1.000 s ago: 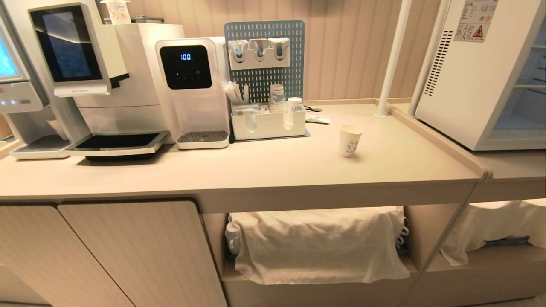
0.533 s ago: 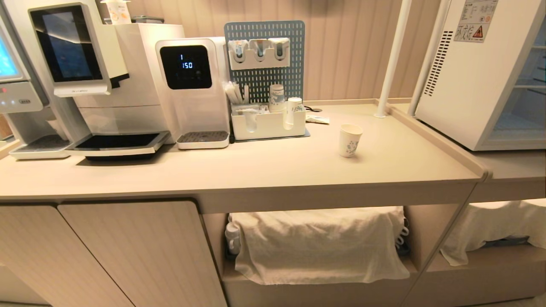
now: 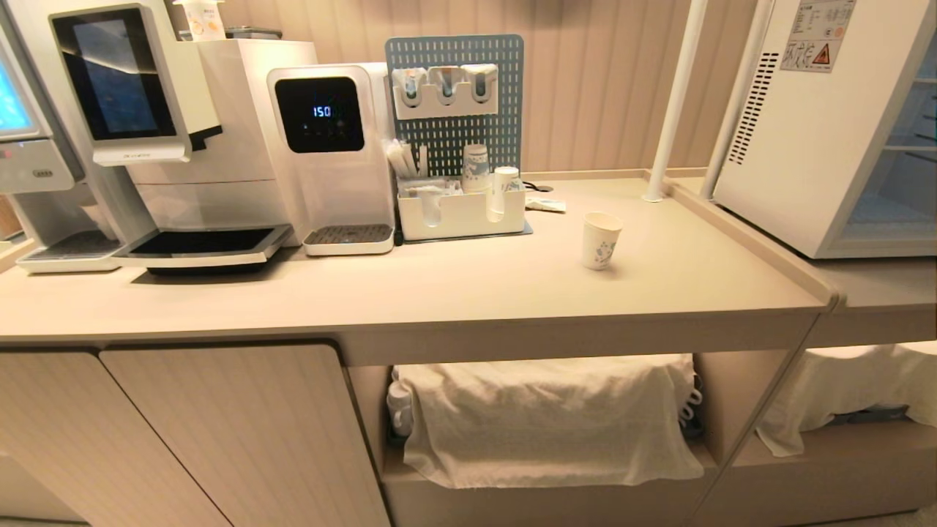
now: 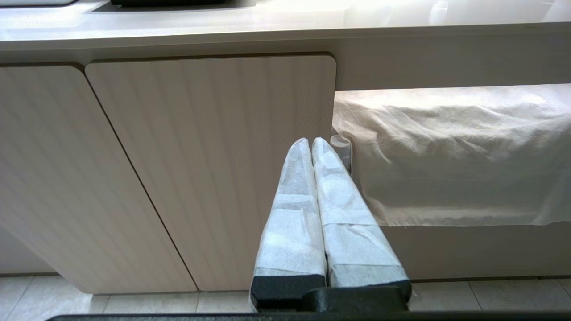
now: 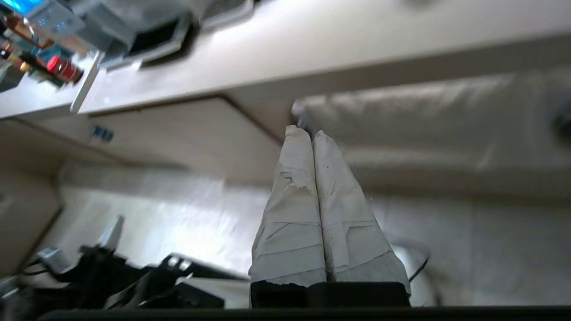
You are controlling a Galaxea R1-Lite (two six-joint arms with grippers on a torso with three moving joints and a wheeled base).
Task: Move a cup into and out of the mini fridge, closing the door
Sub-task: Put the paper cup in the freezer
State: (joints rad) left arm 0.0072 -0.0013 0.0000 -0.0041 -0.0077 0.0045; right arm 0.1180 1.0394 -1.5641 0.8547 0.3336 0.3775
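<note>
On the counter (image 3: 454, 293), right of centre, the cup (image 3: 601, 241) stands upright and alone, its mouth open; whether anything is inside cannot be told. Well to its right the mini fridge (image 3: 805, 139) sits on a lower ledge, showing wire shelves. Behind the cup, a white organiser tray (image 3: 461, 214) against a blue pegboard (image 3: 454, 102) holds two nested cup stacks and packets. Neither arm shows in the head view. Below counter height, the left gripper (image 4: 311, 141) faces a cabinet door (image 4: 209, 169), its fingers pressed together and empty. The right gripper (image 5: 304, 133) is tilted, fingers likewise pressed together, pinching nothing.
</note>
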